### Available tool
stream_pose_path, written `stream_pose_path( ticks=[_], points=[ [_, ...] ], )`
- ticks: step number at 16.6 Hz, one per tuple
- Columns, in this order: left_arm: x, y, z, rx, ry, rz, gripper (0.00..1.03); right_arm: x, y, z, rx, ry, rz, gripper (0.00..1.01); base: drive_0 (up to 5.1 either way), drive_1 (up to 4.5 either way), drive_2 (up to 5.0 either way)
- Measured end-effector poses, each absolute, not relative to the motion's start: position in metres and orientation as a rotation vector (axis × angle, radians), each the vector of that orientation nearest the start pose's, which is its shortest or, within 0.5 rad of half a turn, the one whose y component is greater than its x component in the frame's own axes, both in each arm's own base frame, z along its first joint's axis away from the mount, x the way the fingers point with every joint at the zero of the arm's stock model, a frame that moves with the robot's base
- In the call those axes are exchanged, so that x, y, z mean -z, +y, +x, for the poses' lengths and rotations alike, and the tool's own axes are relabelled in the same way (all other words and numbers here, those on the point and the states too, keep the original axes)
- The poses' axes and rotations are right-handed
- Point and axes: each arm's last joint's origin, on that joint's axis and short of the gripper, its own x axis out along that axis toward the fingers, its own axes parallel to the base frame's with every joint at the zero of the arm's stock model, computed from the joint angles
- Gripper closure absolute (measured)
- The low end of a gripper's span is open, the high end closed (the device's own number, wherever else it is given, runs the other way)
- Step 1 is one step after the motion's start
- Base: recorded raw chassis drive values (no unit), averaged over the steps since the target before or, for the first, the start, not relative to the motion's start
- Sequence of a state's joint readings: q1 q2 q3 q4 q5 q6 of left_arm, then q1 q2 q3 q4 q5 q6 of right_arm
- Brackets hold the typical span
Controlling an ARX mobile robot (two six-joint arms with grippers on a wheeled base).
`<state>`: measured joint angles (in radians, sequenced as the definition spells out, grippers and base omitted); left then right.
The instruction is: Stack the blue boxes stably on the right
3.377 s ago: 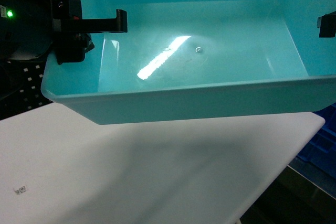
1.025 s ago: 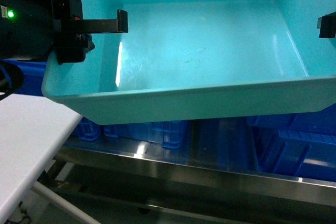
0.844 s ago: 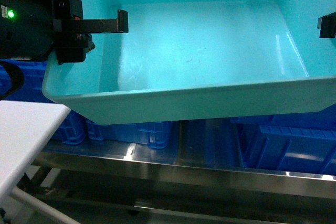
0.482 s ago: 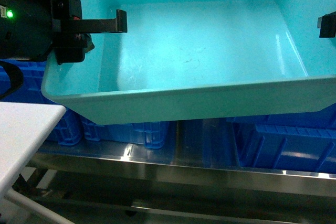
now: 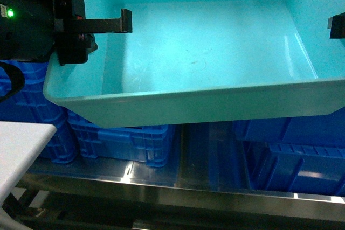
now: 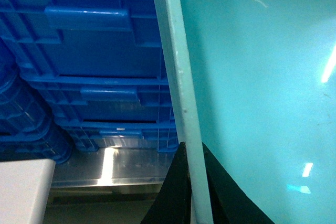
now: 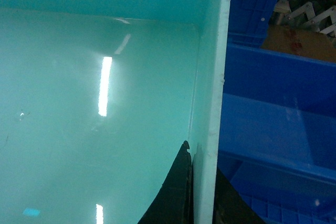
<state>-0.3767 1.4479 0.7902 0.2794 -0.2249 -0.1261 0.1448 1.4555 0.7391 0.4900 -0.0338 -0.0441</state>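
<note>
Tub (image 5: 205, 63), pinched at its side rims by the left gripper (image 5: 125, 21) and right gripper (image 5: 335, 26), has travelled off the tabletop (image 5: 19, 152) and now hangs above the crates (image 5: 124, 141), nearing placement.

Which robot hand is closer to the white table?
Left. The left gripper clamps the tub's left wall, above the table corner; the right gripper holds the far right wall.

My left gripper (image 6: 190, 192) is clamped over the tub (image 5: 205, 57) rim. My right gripper (image 7: 202, 192) pinches the opposite rim, both arms raised.
</note>
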Motion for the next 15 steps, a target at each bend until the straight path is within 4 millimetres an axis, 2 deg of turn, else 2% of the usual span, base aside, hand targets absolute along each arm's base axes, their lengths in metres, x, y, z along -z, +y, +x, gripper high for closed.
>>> stream_pose_path(
  ticks=[8,11,15],
  points=[
    [-0.2275,-0.1071,0.2882,0.128,0.37,-0.012,1.01,-0.2279,0.0453,0.3049,-0.183,0.224,-0.053,0.99,0.1,3.94,-3.8],
    [-0.2318,-0.1069,0.2879,0.126,0.35,-0.014,1.01,-0.2288,0.0452,0.3049,-0.181,0.218,-0.05,0.99,0.0,0.0,0.0],
    [-0.2325,-0.1056,0.288,0.127,0.348,-0.009,1.01,-0.2285,0.0471,0.3046,-0.188,0.221,-0.047,0.99,4.5,-2.37,-2.4]
  ],
)
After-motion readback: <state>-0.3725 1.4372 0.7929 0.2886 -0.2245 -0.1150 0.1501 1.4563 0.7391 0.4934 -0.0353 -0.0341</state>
